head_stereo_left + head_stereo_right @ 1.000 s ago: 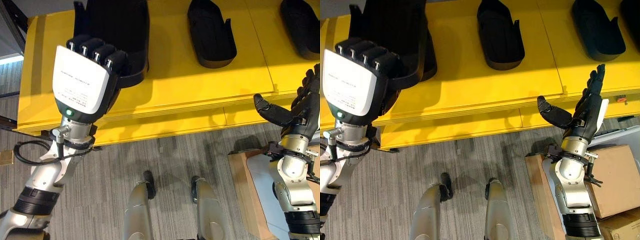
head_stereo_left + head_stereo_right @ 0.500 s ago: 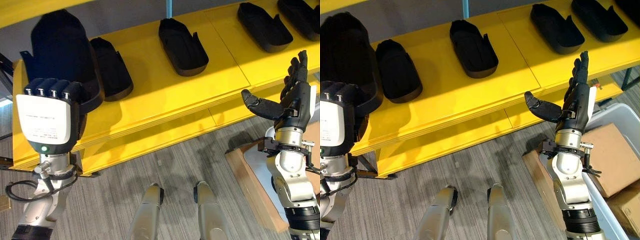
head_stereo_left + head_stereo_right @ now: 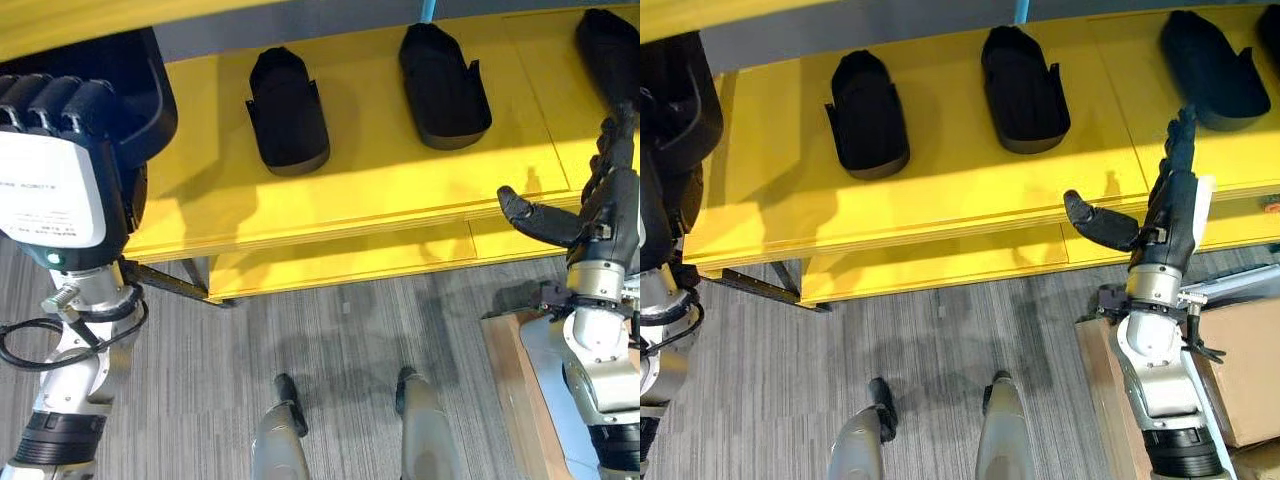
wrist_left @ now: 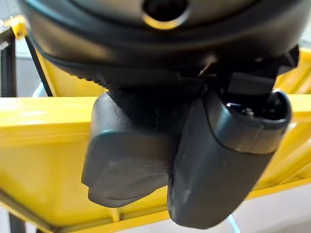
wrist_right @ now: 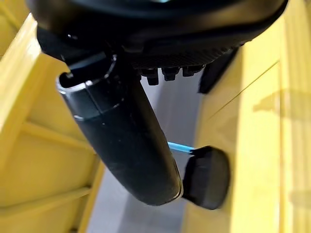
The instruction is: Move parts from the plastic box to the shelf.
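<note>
Yellow shelf [image 3: 380,200] across the upper scene, taken as landmark. Four black parts already lying on its top board: one [image 3: 288,110] toward the left end, one [image 3: 443,72] mid-board, two [image 3: 1213,68] toward the right end.

Left robot hand [image 3: 65,150] raised at the shelf's far left end, fingers curled round a large black part [image 3: 150,85], held above the board's left corner and not yet set down. Right robot hand [image 3: 1160,215] in front of the shelf's front edge toward its right end, fingers straight, thumb spread, holding nothing. Cardboard box [image 3: 1245,360] on the floor below the shelf's right end; plastic box not clearly made out.

Step in hand, judged: placing the held part on the bare left stretch of the board. Best done by carrying it well inward from the front edge, matching the row's orientation, leaving a gap to the nearest part, lowering until flat, releasing only once fully supported. Risk: tipping off the left corner if let go too near the edge.
</note>
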`<state>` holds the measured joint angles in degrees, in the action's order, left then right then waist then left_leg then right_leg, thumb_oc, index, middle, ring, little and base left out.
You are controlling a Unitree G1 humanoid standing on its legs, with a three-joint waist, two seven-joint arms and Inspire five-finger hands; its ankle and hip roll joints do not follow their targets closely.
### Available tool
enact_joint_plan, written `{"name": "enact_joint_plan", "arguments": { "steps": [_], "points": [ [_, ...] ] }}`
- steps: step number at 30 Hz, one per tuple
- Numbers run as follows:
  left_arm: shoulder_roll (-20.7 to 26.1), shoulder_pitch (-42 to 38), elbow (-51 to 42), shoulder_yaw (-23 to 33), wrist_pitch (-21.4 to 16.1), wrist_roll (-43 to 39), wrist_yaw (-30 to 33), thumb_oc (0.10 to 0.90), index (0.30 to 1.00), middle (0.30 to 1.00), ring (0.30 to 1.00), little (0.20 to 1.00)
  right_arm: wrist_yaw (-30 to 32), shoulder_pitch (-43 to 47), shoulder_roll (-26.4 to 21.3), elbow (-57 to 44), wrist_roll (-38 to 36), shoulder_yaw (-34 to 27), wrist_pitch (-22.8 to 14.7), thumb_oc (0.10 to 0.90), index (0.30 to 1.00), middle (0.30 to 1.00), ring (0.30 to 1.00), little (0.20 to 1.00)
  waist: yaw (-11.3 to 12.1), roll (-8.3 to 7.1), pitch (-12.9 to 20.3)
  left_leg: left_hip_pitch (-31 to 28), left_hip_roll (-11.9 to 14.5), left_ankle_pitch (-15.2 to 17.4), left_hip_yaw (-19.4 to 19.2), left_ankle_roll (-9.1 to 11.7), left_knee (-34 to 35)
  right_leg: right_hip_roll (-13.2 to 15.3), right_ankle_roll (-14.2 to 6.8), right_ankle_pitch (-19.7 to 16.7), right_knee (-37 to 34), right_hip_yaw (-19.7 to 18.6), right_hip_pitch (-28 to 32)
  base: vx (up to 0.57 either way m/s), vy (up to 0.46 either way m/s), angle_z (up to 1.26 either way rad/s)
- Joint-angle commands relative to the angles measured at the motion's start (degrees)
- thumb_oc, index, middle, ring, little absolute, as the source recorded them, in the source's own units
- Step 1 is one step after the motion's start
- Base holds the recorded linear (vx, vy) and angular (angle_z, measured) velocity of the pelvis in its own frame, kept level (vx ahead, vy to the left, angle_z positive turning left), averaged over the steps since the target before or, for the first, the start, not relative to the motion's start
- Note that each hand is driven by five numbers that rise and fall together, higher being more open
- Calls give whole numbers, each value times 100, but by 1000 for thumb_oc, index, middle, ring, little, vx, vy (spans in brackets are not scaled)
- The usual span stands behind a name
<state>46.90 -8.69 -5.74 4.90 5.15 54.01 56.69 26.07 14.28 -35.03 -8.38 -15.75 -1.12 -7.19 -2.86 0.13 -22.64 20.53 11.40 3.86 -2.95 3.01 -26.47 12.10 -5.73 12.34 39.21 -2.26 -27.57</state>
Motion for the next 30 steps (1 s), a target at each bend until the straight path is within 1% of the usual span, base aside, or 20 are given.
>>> {"name": "enact_joint_plan", "arguments": {
  "steps": [1, 2, 3, 6, 7, 8, 11, 15, 17, 21, 23, 26, 29, 30],
  "points": [
    [212, 96, -481, 521, 146, -90, 302, 400, 300, 300, 300, 300, -97, 300, -297, -488, 292, -228, -511, 900, 1000, 1000, 1000, 1000, -62, 95, 373, -172, -283, 569, 665, 100, -580, -452, 438, 77, -380, -115, 174, 103, 255, -162],
    [162, 390, -591, 607, 88, -4, 282, 400, 300, 300, 300, 300, -155, 266, -313, -528, 197, -188, -438, 900, 1000, 1000, 1000, 1000, -58, 107, 490, -384, -213, 605, 450, 41, -81, -426, 345, -2, -475, -149, 172, 28, 188, -158],
    [224, 395, -677, 585, -15, -9, 167, 400, 300, 300, 300, 300, -113, 175, -319, -525, 156, -149, -534, 900, 1000, 1000, 1000, 1000, -69, 74, 445, -241, -208, 498, 458, 119, -220, -426, 265, -173, -680, -268, 257, -19, 132, -121],
    [448, 21, -561, 436, -67, -111, -143, 400, 300, 300, 300, 300, -86, 177, -320, -480, 157, -94, -610, 900, 1000, 1000, 1000, 1000, -164, 77, 418, -239, -35, 507, 316, 164, -85, -400, 185, -249, -785, -237, 262, -38, 12, -26],
    [586, -220, -429, 313, -131, -228, -288, 400, 300, 300, 300, 300, -65, 147, -348, -471, 115, -130, -619, 900, 1000, 1000, 1000, 1000, -262, 53, 417, -281, 157, 494, 112, 214, 57, -324, 128, -297, -843, -187, 298, 1, -6, 28],
    [615, -328, -354, 229, -154, -232, -353, 400, 300, 300, 300, 300, -70, 114, -340, -479, 101, -156, -611, 900, 1000, 1000, 1000, 1000, -326, 41, 428, -301, 280, 462, -7, 257, 127, -278, 105, -309, -864, -152, 318, 4, -13, 42],
    [744, -652, -157, -70, -242, -225, -439, 400, 300, 300, 300, 300, -76, 10, -333, -467, 41, -265, -625, 900, 1000, 1000, 1000, 1000, -429, 9, 424, -312, 466, 371, -174, 341, 252, -152, 32, -375, -997, -58, 383, -2, -33, 57],
    [886, -1079, 154, -407, -178, -350, -543, 400, 300, 300, 300, 300, -85, 49, -335, -384, 90, -244, -681, 900, 1000, 1000, 1000, 1000, -483, 3, 397, -323, 528, 303, -221, 381, 324, -128, -2, -429, -1118, -1, 431, -2, -2, 18],
    [940, -1304, 319, -540, -93, -501, -611, 400, 300, 300, 300, 300, -88, 152, -361, -387, 111, -198, -624, 900, 1000, 1000, 1000, 1000, -506, 8, 363, -299, 537, 269, -248, 393, 358, -135, -10, -455, -1175, 6, 423, -40, 32, -2],
    [902, -1403, 519, -593, 22, -666, -629, 400, 300, 300, 300, 300, -82, 262, -373, -352, 128, -156, -623, 900, 1000, 1000, 1000, 1000, -492, 5, 302, -249, 532, 241, -248, 404, 355, -137, -18, -496, -1216, -6, 390, -47, 15, -2],
    [891, -1510, 804, -643, -53, -843, -628, 400, 300, 300, 300, 300, -78, 379, -376, -302, 148, -90, -594, 900, 1000, 1000, 1000, 1000, -496, -10, 284, -217, 527, 239, -258, 404, 334, -134, -37, -549, -1276, -16, 372, -44, -2, 0],
    [886, -1649, 990, -715, -26, -919, -720, 400, 300, 300, 300, 300, -110, 464, -393, -279, 142, -66, -577, 900, 1000, 1000, 1000, 1000, -518, -17, 257, -191, 525, 240, -269, 404, 301, -131, -47, -606, -1336, -33, 358, -13, 2, -1],
    [925, -1918, 1355, -861, 71, -1082, -741, 400, 300, 300, 300, 300, -164, 580, -441, -231, 134, -34, -545, 900, 1000, 1000, 1000, 1000, -561, -23, 223, -181, 528, 292, -290, 406, 260, -140, -55, -581, -1333, -50, 342, -24, 15, -1],
    [938, -2019, 1555, -903, 158, -1238, -679, 400, 300, 300, 300, 300, -174, 618, -454, -220, 150, -10, -516, 900, 1000, 1000, 1000, 1000, -576, -26, 220, -175, 527, 289, -299, 405, 247, -145, -50, -591, -1337, -65, 330, -3, 21, -3]
  ]
}}
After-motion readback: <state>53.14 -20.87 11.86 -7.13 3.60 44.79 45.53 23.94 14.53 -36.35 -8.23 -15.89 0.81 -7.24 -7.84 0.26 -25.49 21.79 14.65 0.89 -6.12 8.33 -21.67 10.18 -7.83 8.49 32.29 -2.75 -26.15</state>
